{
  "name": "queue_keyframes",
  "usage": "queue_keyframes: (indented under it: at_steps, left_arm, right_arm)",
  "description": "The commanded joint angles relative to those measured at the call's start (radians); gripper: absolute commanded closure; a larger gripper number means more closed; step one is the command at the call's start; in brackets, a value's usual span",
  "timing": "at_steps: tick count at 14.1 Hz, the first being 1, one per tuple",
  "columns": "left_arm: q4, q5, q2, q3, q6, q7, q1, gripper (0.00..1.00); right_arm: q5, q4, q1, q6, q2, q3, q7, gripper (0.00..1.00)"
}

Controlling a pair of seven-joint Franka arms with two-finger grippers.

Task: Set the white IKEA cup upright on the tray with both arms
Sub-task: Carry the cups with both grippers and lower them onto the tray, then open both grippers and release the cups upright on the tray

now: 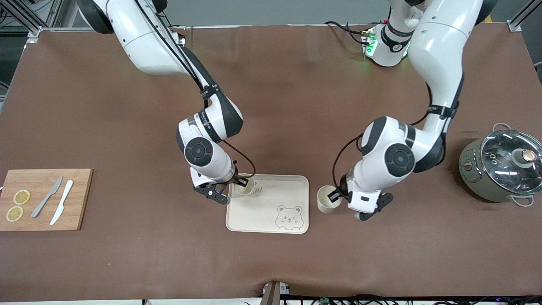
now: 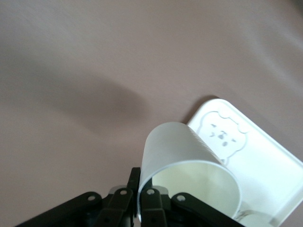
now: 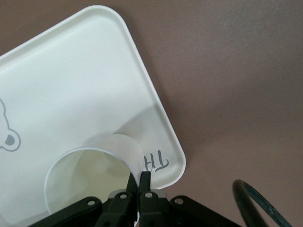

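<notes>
The cream tray [image 1: 271, 203] with a bear face lies on the brown table. One white cup [image 1: 244, 189] stands upright on the tray's corner by the lettering, toward the right arm's end. My right gripper [image 1: 242, 182] is shut on its rim; in the right wrist view the fingertips [image 3: 146, 176] pinch the cup [image 3: 90, 175] wall over the tray [image 3: 71, 85]. A second white cup [image 1: 326, 205] is upright beside the tray, toward the left arm's end. My left gripper [image 1: 335, 196] is shut on its rim, also seen in the left wrist view [image 2: 140, 189] with the cup [image 2: 189, 165] and tray [image 2: 265, 161].
A wooden cutting board [image 1: 42, 199] with two knives and two lemon slices lies at the right arm's end. A grey pot with a glass lid [image 1: 504, 167] stands at the left arm's end. A black cable [image 3: 255, 203] hangs by the right gripper.
</notes>
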Motion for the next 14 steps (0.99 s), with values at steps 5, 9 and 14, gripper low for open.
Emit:
queue_keyframes:
  at_steps: [5, 9, 14]
  left_arm:
    - [0.038, -0.025, 0.093, 0.011, 0.085, -0.215, -0.103, 1.00]
    - [0.038, -0.028, 0.144, 0.013, 0.097, -0.247, -0.132, 1.00]
    - [0.042, -0.028, 0.129, 0.011, 0.097, -0.255, -0.121, 0.00]
  right_arm:
    - [-0.020, 0.046, -0.036, -0.017, 0.015, 0.011, 0.009, 0.00]
    - [-0.016, 0.047, -0.046, -0.101, -0.063, 0.013, 0.007, 0.00]
    - [-0.017, 0.090, -0.095, -0.289, -0.186, 0.011, 0.004, 0.00]
